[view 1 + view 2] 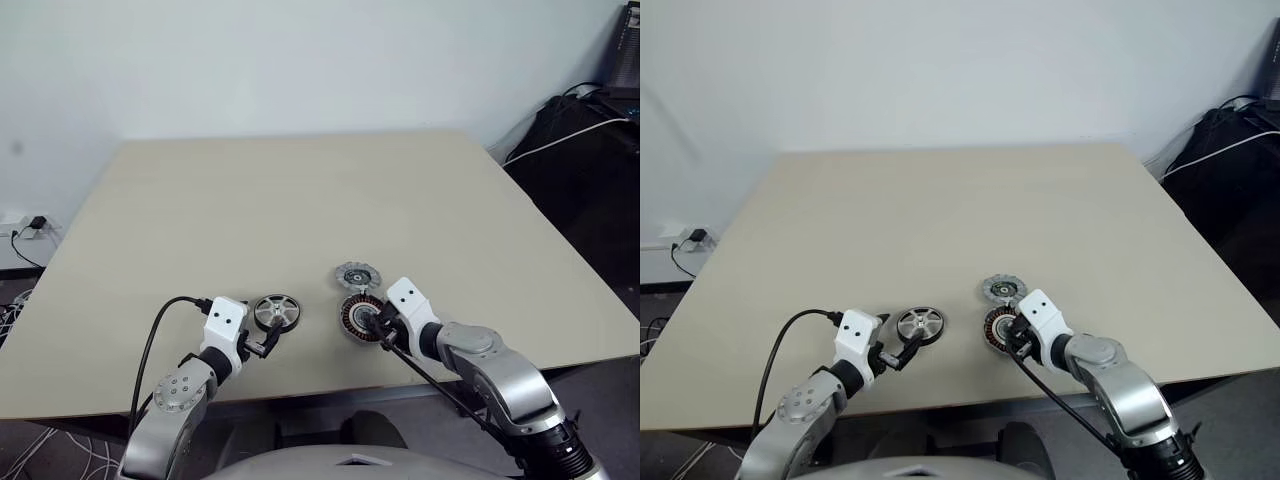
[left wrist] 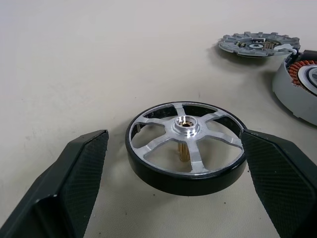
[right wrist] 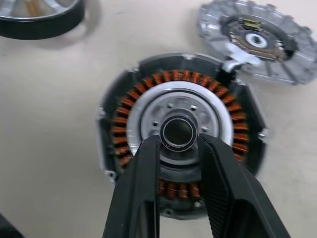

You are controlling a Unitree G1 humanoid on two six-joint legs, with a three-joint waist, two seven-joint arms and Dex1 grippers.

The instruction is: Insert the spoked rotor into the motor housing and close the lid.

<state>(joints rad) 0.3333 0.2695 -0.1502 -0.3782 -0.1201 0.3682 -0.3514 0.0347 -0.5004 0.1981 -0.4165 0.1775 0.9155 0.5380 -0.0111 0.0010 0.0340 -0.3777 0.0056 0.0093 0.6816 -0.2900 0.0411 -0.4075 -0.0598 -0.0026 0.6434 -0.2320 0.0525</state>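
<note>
- silver six-spoke rotor with black rim (image 2: 185, 146) lies flat on beige table (image 1: 300, 200), between wide-open left gripper (image 2: 173, 163) fingers, untouched
- right gripper (image 3: 179, 148) closed on copper-wound round motor housing (image 3: 181, 131) hub
- grey notched lid (image 3: 257, 42) just beyond housing
- risk: off-centre pinch could tilt or skid rotor

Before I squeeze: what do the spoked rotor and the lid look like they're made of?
Spoked rotor: apparently bright machined metal spokes and hub, glossy black outer band, brass-coloured pinion underneath. Lid: looks like dull grey cast metal, matte, with a notched edge. Both seem rigid.
</note>
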